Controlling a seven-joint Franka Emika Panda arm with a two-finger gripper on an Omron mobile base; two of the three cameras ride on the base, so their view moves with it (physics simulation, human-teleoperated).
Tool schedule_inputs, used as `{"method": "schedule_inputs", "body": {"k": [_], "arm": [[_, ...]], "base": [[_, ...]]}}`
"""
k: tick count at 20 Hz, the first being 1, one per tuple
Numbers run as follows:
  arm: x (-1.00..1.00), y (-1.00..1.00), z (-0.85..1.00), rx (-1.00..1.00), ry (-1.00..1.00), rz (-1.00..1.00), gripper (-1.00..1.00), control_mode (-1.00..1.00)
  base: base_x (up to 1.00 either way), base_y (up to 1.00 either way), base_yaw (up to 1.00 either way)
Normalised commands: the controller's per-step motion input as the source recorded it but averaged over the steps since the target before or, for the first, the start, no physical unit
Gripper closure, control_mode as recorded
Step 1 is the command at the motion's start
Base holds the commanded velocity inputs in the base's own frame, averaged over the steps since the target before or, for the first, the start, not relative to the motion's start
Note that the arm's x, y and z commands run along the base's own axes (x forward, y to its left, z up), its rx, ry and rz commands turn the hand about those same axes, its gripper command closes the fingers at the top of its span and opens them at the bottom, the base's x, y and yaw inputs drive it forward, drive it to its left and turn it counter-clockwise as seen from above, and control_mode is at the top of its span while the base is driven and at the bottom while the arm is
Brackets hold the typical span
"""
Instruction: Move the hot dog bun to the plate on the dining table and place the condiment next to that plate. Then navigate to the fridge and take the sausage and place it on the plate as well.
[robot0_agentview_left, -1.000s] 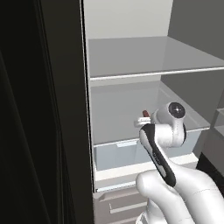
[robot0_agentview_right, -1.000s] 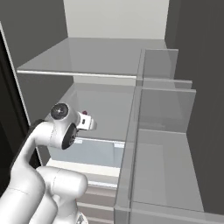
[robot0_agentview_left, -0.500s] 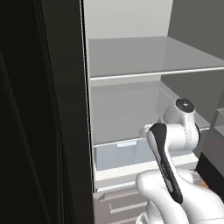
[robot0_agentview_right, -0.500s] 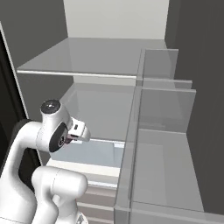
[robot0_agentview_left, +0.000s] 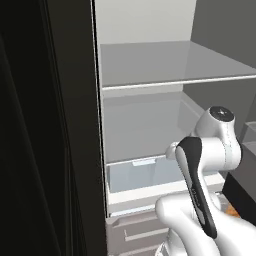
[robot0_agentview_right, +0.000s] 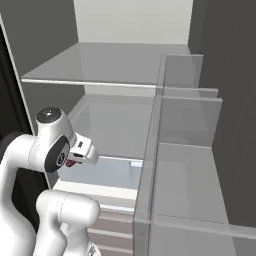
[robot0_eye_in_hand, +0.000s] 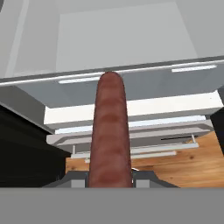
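My gripper (robot0_eye_in_hand: 110, 177) is shut on the sausage (robot0_eye_in_hand: 110, 131), a dark red stick that points away from the hand toward the fridge (robot0_eye_in_hand: 122, 39). From the right base view the hand (robot0_agentview_right: 82, 150) hangs in front of the lower shelf space, with a bit of the red sausage (robot0_agentview_right: 71, 163) showing under it. In the left base view my wrist (robot0_agentview_left: 215, 140) covers the hand. The fridge (robot0_agentview_left: 145, 60) stands open, with pale grey walls and glass shelves. The hot dog bun, plate, condiment and dining table are out of view.
A clear drawer (robot0_agentview_left: 142, 172) sits at the fridge's bottom, with shut lower drawers (robot0_eye_in_hand: 131, 142) below it. Glass door bins (robot0_agentview_right: 185, 130) stand close on the right. The black fridge side (robot0_agentview_left: 50, 125) walls off the left. Wooden floor (robot0_eye_in_hand: 183, 162) shows underneath.
The arm has drawn back out of the fridge's shelf space with the sausage in the gripper, shifting toward the base; the hand has turned, and the wrist now hides it in the left view.
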Motion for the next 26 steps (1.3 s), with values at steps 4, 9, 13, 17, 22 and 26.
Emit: {"method": "schedule_inputs", "body": {"k": [4, 9, 13, 17, 22, 26], "arm": [[0.00, 0.00, 0.00, 0.00, 0.00, 0.00, 1.00, 1.00], [0.00, 0.00, 0.00, 0.00, 0.00, 0.00, 1.00, 1.00], [0.00, 0.00, 0.00, 0.00, 0.00, 0.00, 1.00, 1.00], [0.00, 0.00, 0.00, 0.00, 0.00, 0.00, 1.00, 1.00], [0.00, 0.00, 0.00, 0.00, 0.00, 0.00, 1.00, 1.00], [0.00, 0.00, 0.00, 0.00, 0.00, 0.00, 1.00, 1.00]], "base": [[-0.99, -0.06, 0.00], [-1.00, -0.29, 0.00], [-1.00, -0.31, 0.00], [-1.00, -0.38, -0.05], [-0.99, -0.51, -0.39], [-0.18, -0.50, -0.78]]}}
